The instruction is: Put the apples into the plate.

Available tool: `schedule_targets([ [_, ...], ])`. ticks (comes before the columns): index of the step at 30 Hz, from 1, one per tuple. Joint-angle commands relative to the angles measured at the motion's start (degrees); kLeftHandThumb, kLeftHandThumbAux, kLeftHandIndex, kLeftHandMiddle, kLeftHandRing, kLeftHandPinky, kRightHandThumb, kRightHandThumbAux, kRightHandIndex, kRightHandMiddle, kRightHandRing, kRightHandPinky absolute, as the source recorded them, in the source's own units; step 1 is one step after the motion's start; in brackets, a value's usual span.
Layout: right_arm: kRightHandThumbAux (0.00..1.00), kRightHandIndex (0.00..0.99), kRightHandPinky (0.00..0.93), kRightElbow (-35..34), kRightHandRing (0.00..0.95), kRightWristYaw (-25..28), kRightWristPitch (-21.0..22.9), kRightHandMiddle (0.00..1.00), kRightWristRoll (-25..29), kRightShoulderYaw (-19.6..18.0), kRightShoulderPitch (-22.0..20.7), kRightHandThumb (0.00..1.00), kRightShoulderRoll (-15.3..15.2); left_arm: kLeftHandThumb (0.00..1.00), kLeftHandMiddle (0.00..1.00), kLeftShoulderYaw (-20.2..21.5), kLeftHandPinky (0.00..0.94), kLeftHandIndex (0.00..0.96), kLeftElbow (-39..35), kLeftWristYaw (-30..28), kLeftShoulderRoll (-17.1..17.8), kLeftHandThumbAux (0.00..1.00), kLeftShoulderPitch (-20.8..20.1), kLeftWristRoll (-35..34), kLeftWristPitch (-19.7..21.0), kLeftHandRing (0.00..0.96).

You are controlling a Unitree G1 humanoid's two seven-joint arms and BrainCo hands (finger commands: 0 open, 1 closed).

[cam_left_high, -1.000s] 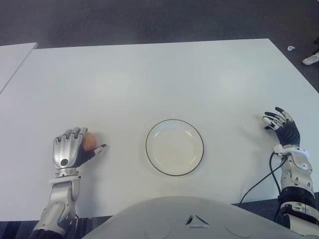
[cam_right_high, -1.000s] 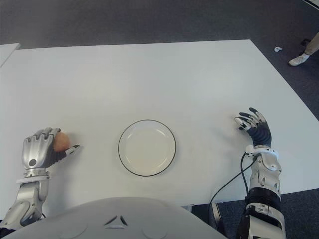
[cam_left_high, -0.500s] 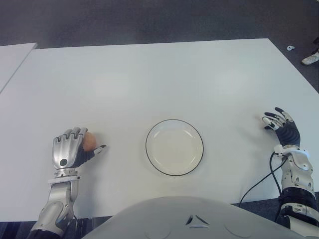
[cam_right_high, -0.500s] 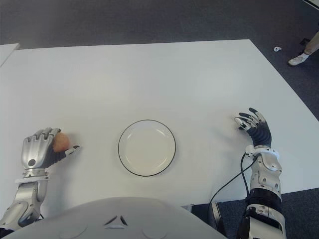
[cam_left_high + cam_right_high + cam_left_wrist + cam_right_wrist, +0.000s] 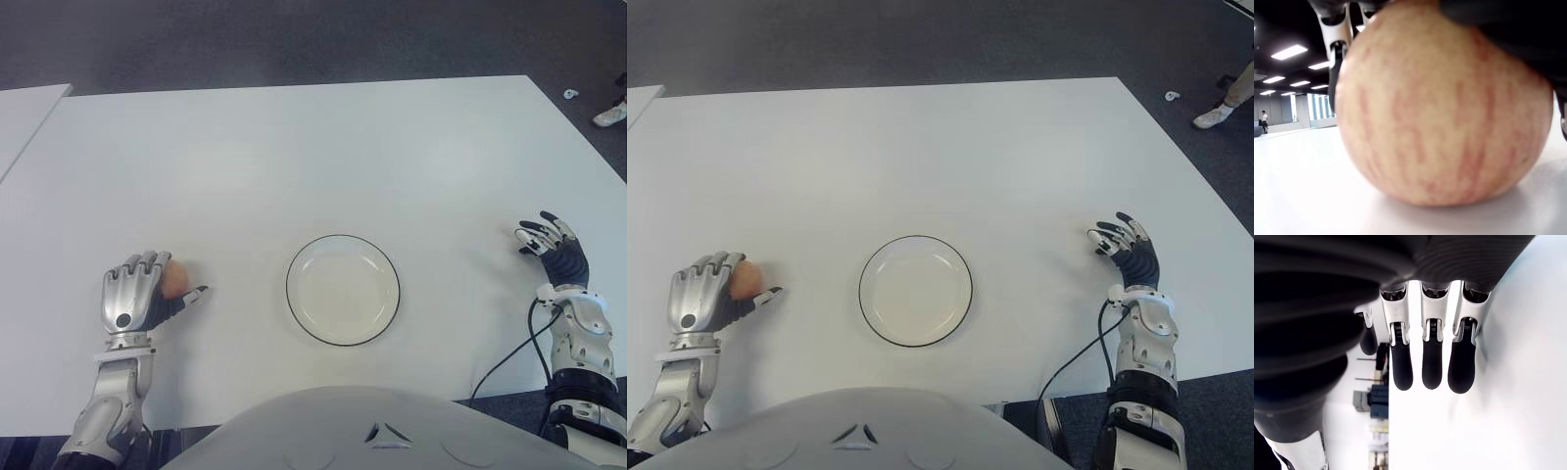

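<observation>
On the table, eye views: the left hand (image 5: 134,294) sits at the near left of the white table (image 5: 294,157), fingers curled over an apple (image 5: 175,279); the white, dark-rimmed plate (image 5: 343,289) lies apart to its right, holding nothing.
Right side: the right hand (image 5: 554,250) shows near the table's right edge, fingers loosely extended, holding nothing.
Left wrist view: the apple (image 5: 1444,107) fills the frame, resting on the table, dark fingers (image 5: 1337,54) wrapped over it.
Right wrist view: fingers (image 5: 1431,352) straight, nothing between them.
</observation>
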Motion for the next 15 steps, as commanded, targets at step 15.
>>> schedule_targets([
  [15, 0.772, 0.156, 0.303, 1.0, 0.330, -0.3, 1.6, 0.357, -0.6, 1.7, 1.9, 0.506, 3.4, 0.858, 0.524, 4.5, 0.764, 0.409, -16.4, -11.5, 3.1, 0.663, 4.1, 3.3, -0.4, 0.797],
])
